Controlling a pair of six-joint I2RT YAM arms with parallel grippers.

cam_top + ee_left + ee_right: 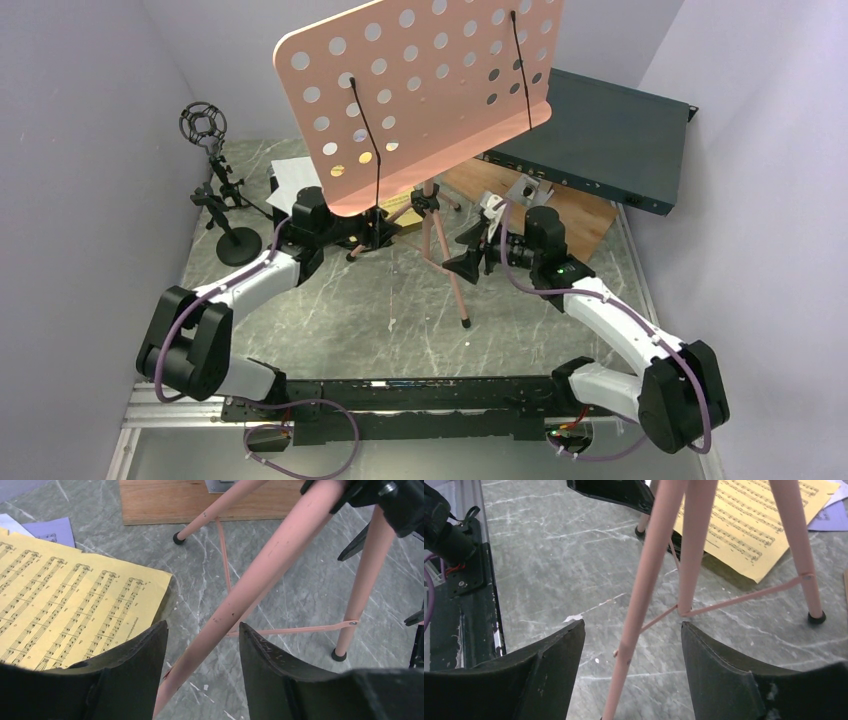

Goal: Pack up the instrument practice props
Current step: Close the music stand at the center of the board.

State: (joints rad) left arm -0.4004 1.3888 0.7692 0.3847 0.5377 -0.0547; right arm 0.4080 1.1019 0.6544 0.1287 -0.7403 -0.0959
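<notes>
The left end effector (202,626) and right end effector (631,624) straddle pink tripod legs (260,575), both unclenched. Close them together, each leg centred, to avoid tipping the stand.

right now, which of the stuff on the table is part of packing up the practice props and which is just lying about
To pack:
- pink music desk
- tripod legs
- yellow sheet music
- white pages
- black mic holders

Just lying about:
- dark teal rack box
- wooden board
</notes>
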